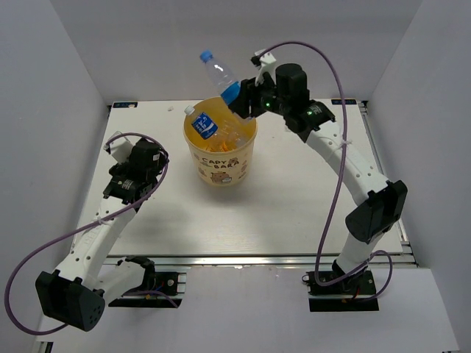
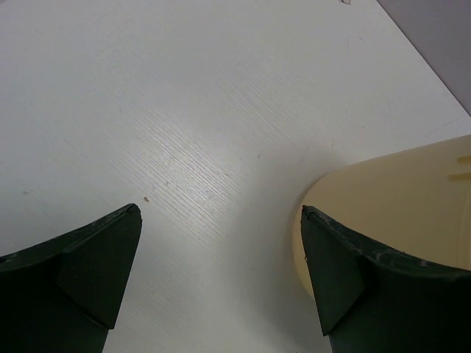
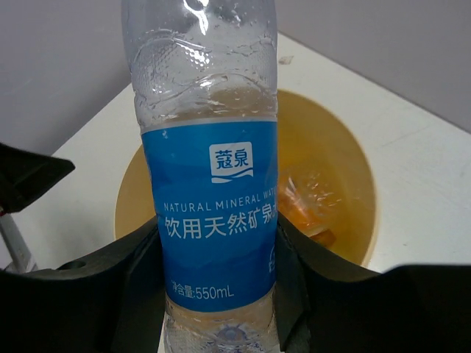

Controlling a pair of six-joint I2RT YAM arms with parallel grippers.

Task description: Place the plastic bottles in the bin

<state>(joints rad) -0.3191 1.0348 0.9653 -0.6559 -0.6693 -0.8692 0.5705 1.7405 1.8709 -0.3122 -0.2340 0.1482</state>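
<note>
The yellow-orange bin (image 1: pixel 219 168) with cartoon print stands at the table's middle back. Bottles lie inside it; a clear one with a blue label (image 1: pixel 204 126) sticks out at its left rim, and an orange one (image 3: pixel 309 213) shows in the right wrist view. My right gripper (image 1: pixel 244 101) is shut on a clear blue-labelled bottle (image 1: pixel 221 74), also seen in the right wrist view (image 3: pixel 210 213), holding it tilted above the bin's back right rim (image 3: pixel 372 213), blue cap up and left. My left gripper (image 2: pixel 221 257) is open and empty over bare table, the bin's wall (image 2: pixel 390 198) just right of it.
The white table (image 1: pixel 294 198) ends at a metal rail along the front edge (image 1: pixel 257 259). Grey walls stand close on the left, right and back. Purple cables loop from both arms.
</note>
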